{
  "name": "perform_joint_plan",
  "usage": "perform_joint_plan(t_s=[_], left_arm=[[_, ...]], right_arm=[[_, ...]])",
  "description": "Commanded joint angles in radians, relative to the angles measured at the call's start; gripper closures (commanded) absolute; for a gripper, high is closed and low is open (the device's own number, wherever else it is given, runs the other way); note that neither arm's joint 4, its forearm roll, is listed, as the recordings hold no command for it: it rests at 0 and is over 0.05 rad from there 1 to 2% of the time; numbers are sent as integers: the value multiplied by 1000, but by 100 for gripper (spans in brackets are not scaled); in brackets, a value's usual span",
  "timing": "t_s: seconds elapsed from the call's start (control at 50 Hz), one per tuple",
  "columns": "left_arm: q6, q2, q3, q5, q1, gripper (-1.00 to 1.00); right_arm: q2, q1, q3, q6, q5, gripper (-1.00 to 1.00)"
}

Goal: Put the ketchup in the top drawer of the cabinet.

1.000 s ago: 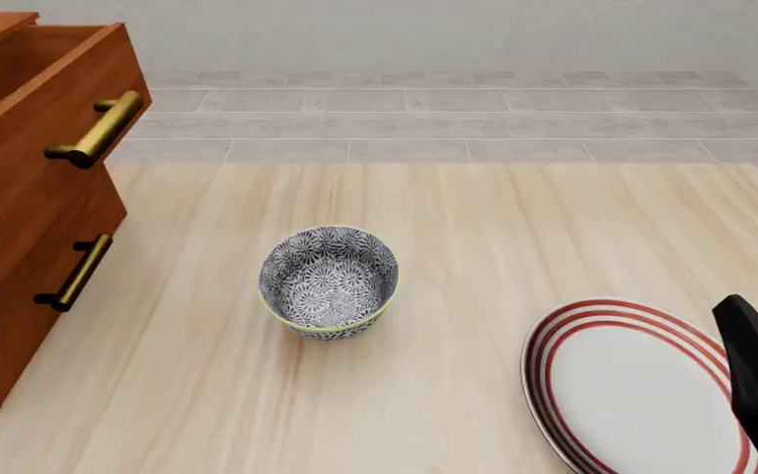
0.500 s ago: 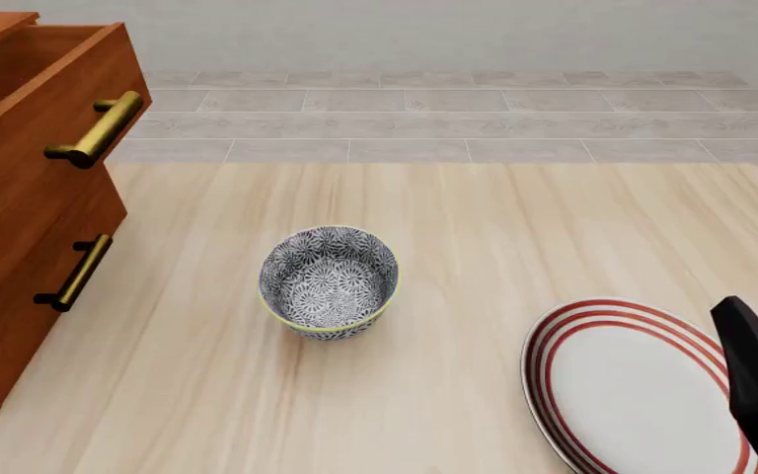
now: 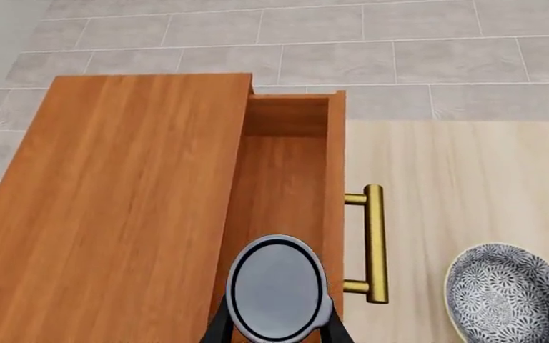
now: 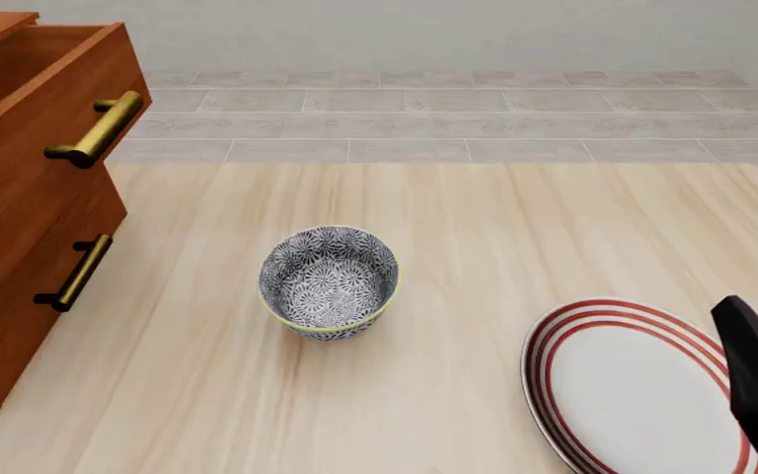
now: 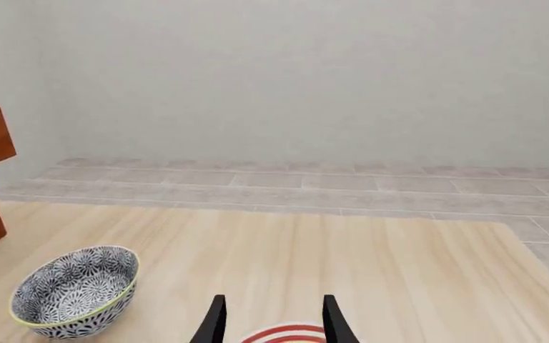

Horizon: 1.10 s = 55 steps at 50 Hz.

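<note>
Ketchup (image 3: 277, 289) lowered slightly since earlier, gripped by left hand (image 3: 277, 330) over open top drawer (image 3: 284, 193); right hand (image 5: 271, 321) held open, empty.

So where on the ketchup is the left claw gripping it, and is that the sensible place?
The left claw pinches the ketchup across its round sides, just below the grey top, coming from above. That suits an upright cylinder going down into the open top drawer, though the contact itself is mostly hidden.

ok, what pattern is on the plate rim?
Concentric red rings on the white plate; clearest in the front view.
</note>
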Motion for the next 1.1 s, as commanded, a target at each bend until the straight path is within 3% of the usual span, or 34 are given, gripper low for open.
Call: perform_joint_plan(t_s=[0.02, 0.34, 0.36, 0.82, 1.06, 1.1], left_arm=[[24, 2, -16, 7, -2, 100], [33, 15, -12, -4, 2, 100], [42, 16, -5, -7, 6, -100], [43, 8, -3, -6, -7, -100], [40, -8, -129, 76, -60, -100], [30, -37, -145, 111, -120, -100]], right_arm=[[0, 2, -12, -1, 13, -100], [1, 7, -3, -1, 8, -100], [1, 8, -3, -3, 9, -100], [1, 8, 18, -7, -8, -100], [2, 6, 23, -10, -10, -100], [-1, 7, 27, -11, -11, -100]])
